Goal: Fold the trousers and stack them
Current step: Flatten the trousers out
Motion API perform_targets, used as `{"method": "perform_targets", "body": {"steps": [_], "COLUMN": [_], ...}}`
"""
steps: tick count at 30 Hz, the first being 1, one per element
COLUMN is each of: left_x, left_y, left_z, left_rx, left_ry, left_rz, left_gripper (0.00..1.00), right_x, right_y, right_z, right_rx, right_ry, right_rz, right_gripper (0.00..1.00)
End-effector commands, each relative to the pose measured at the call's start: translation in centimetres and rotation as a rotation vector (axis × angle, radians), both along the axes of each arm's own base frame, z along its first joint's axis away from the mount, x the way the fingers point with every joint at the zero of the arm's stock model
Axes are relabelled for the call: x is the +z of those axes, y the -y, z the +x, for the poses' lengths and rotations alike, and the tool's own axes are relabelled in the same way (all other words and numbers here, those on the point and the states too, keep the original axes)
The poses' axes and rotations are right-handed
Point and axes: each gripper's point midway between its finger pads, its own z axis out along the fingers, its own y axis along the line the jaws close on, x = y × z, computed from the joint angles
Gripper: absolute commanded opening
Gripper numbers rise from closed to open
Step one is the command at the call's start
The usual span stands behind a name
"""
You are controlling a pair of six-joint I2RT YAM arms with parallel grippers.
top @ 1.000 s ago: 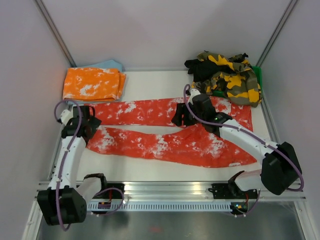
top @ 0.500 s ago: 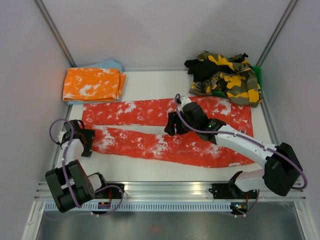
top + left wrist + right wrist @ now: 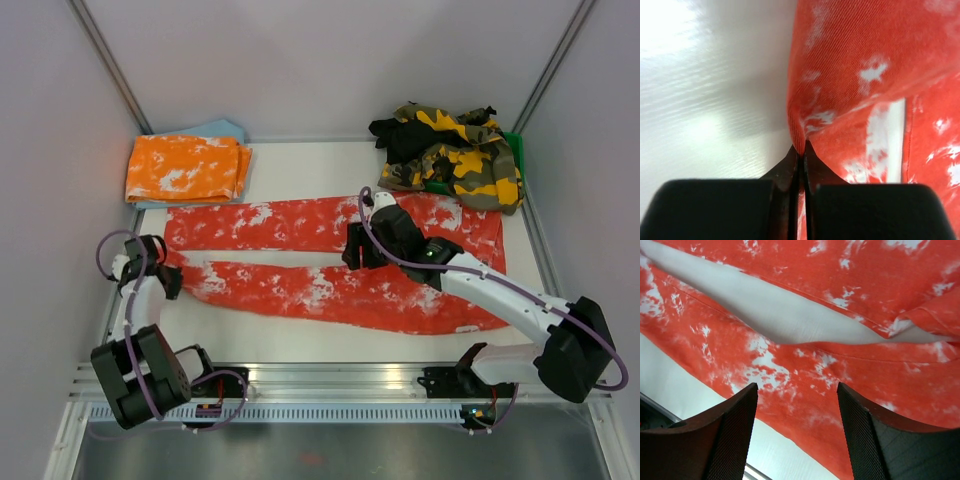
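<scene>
The red trousers (image 3: 330, 290) with white splotches lie spread on the white table, waist at the right and both legs running left. My left gripper (image 3: 172, 274) is at the cuff end of the near leg. In the left wrist view it (image 3: 801, 150) is shut on a pinched fold of the red cloth (image 3: 850, 75). My right gripper (image 3: 358, 250) hovers over the crotch area where the legs part. In the right wrist view it (image 3: 797, 405) stands open above the near leg (image 3: 805, 365), nothing between its fingers (image 3: 735, 430).
A folded orange-and-white pair (image 3: 185, 167) lies on a light blue cloth (image 3: 222, 130) at the back left. A heap of yellow-green camouflage and black trousers (image 3: 450, 155) sits at the back right on a green tray (image 3: 515, 150). Walls close both sides.
My left arm drew back toward the near left, and its gripper came down on the near leg's cuff and shut on the cloth. The right gripper shifted slightly and stayed open.
</scene>
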Motion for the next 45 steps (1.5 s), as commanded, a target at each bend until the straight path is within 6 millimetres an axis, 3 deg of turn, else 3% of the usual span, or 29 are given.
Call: {"method": "perform_targets", "body": {"steps": [1, 3, 4, 7, 10, 11, 12, 13, 14, 15, 19, 23, 24, 26, 27, 29, 30, 33, 37, 39, 41, 42, 45], "left_x": [7.0, 9.3, 12.1, 15.0, 14.4, 13.8, 12.4, 11.7, 11.6, 12.0, 13.4, 13.7, 13.7, 14.0, 13.9, 14.2, 14.4, 14.4, 14.3, 14.3, 14.3, 14.5, 15.0], "left_y": [-3.9, -5.3, -5.9, -7.0, -6.5, -6.2, -5.4, -5.0, -4.6, -4.6, -3.9, -3.0, -2.8, -2.2, -2.1, -1.9, -1.8, -1.8, -1.2, -0.7, -0.4, -0.3, 0.0], "left_z": [-0.7, -2.9, -3.1, -4.6, -6.1, -6.3, -6.6, -6.9, -6.7, -6.5, -5.0, -2.9, -2.4, -1.2, -0.9, -0.1, 0.1, 0.7, 1.9, 2.4, 2.6, 2.8, 3.0], "left_rx": [0.0, 0.031, 0.047, 0.02, -0.017, -0.029, -0.064, -0.065, -0.072, -0.081, -0.115, -0.182, -0.2, -0.25, -0.26, -0.283, -0.292, -0.296, -0.336, -0.366, -0.38, -0.384, -0.384], "left_ry": [-0.004, -0.068, -0.031, -0.093, -0.182, -0.196, -0.218, -0.228, -0.216, -0.206, -0.106, -0.033, -0.026, 0.025, 0.035, 0.067, 0.078, 0.093, 0.127, 0.137, 0.152, 0.166, 0.195], "left_rz": [0.253, 0.359, 0.414, 0.517, 0.5, 0.484, 0.438, 0.413, 0.414, 0.419, 0.404, 0.366, 0.357, 0.343, 0.338, 0.338, 0.339, 0.335, 0.304, 0.282, 0.268, 0.267, 0.263], "left_gripper": [0.02, 0.02, 0.02, 0.02, 0.02, 0.08, 0.22, 0.45, 0.93, 0.99, 1.0, 1.0, 1.0, 1.0, 1.0, 1.0, 1.0, 1.0, 1.0, 1.0, 1.0, 1.0, 1.0], "right_x": [3.1, 3.1, 2.9, 2.5, 2.2, 2.0, 1.9, 1.8, 1.3, 1.1, -0.5, -3.2, -4.9, -5.7, -7.8, -9.4, -10.5, -13.3, -15.8, -16.2, -15.4, -15.0, -14.5], "right_y": [1.2, 1.6, 1.7, 1.9, 1.7, 1.6, 1.6, 1.5, 1.4, 1.5, 4.1, 7.7, 9.1, 10.1, 11.3, 12.2, 12.8, 13.6, 14.4, 15.9, 17.4, 18.8, 20.8], "right_z": [0.7, 0.6, 0.5, 0.6, 0.7, 0.8, 0.8, 0.9, 1.0, 1.1, 2.0, 1.1, 0.5, 0.1, -1.1, -1.9, -2.6, -4.3, -6.4, -7.5, -7.3, -8.3, -8.8], "right_rx": [-0.062, -0.074, -0.079, -0.083, -0.074, -0.065, -0.062, -0.06, -0.055, -0.056, -0.224, -0.384, -0.435, -0.48, -0.507, -0.546, -0.557, -0.585, -0.594, -0.633, -0.731, -0.783, -0.932], "right_ry": [0.081, 0.085, 0.086, 0.084, 0.087, 0.089, 0.089, 0.088, 0.076, 0.074, 0.033, -0.09, -0.148, -0.143, -0.173, -0.214, -0.236, -0.309, -0.399, -0.425, -0.4, -0.417, -0.436], "right_rz": [0.004, 0.004, -0.001, -0.008, -0.015, -0.021, -0.024, -0.028, -0.044, -0.057, -0.152, -0.149, -0.134, -0.093, -0.125, -0.137, -0.163, -0.198, -0.257, -0.325, -0.356, -0.399, -0.374], "right_gripper": [0.72, 0.72, 0.72, 0.73, 0.73, 0.73, 0.75, 0.75, 0.75, 0.75, 0.85, 0.85, 0.83, 0.8, 0.74, 0.65, 0.54, 0.35, 0.19, 0.12, 0.08, 0.08, 0.06]}}
